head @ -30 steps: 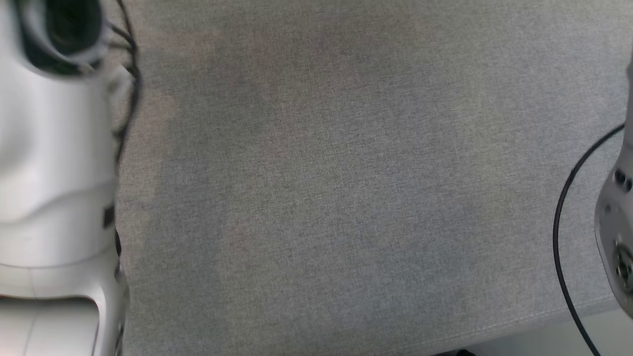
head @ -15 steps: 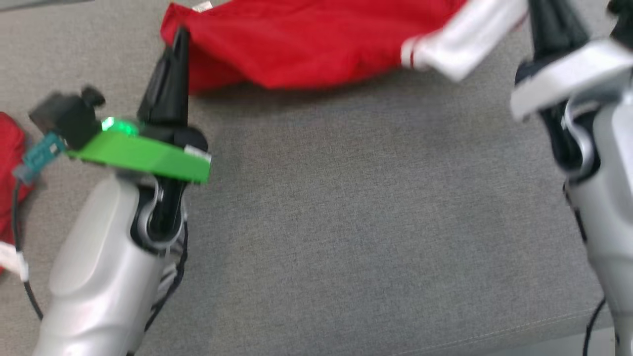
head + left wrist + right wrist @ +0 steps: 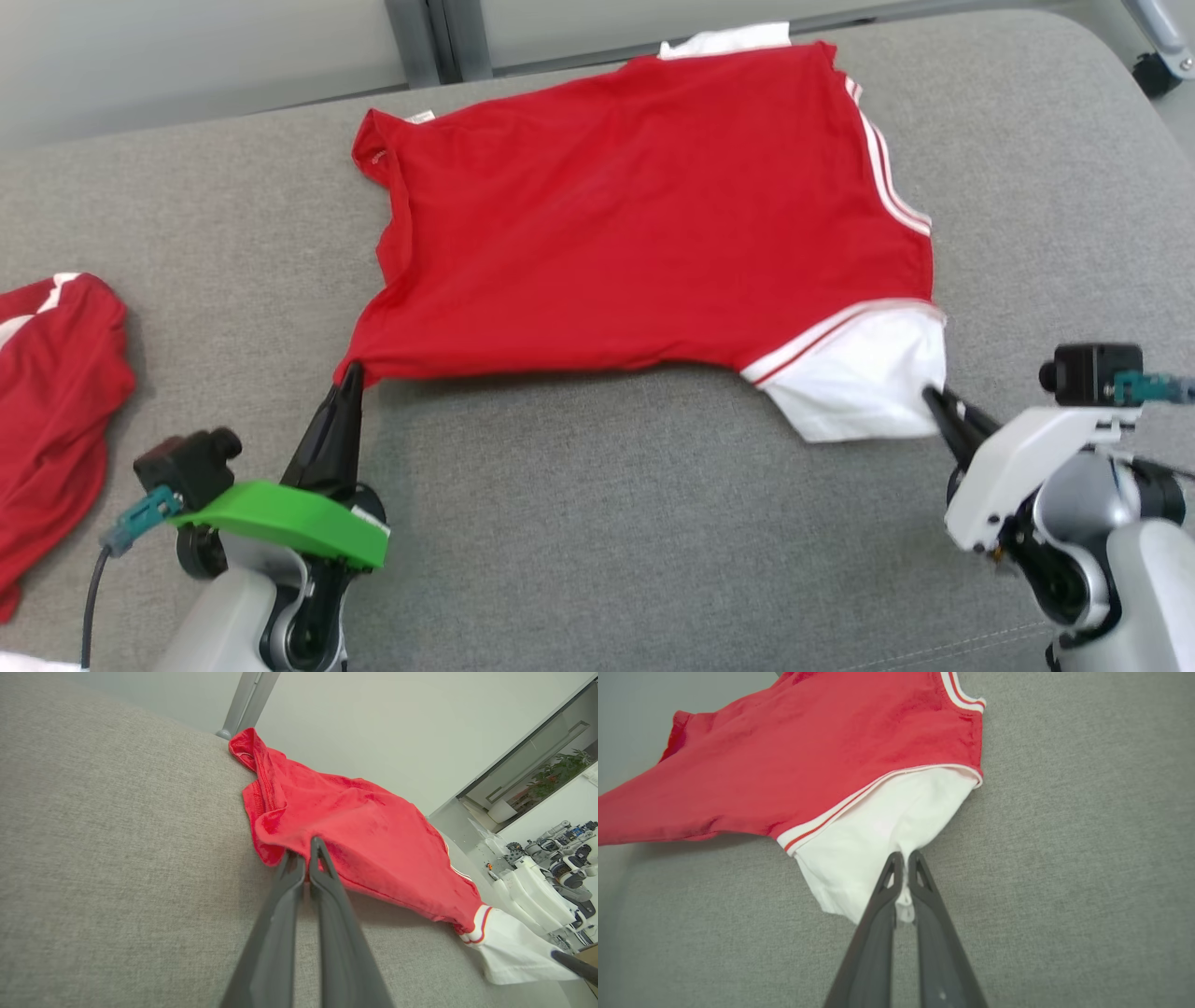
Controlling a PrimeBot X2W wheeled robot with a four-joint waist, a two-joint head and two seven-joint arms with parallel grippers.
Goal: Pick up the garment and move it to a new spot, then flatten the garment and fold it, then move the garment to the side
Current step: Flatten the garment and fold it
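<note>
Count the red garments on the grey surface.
2. One red shirt lies spread mid-surface, pinched by the left gripper and right gripper. Another red garment sits crumpled at the head view's left edge, partly cut off.

Soft matt red-and-white cloth garment [image 3: 644,224] on a coarse-woven grey fabric cushion [image 3: 597,523]; matt dark plastic-looking fingers [image 3: 285,933].

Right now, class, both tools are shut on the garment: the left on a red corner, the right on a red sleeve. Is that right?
No. The right tool is shut on the white sleeve, not a red one; the right wrist view shows it. The left tool does hold a red corner of the garment.
</note>
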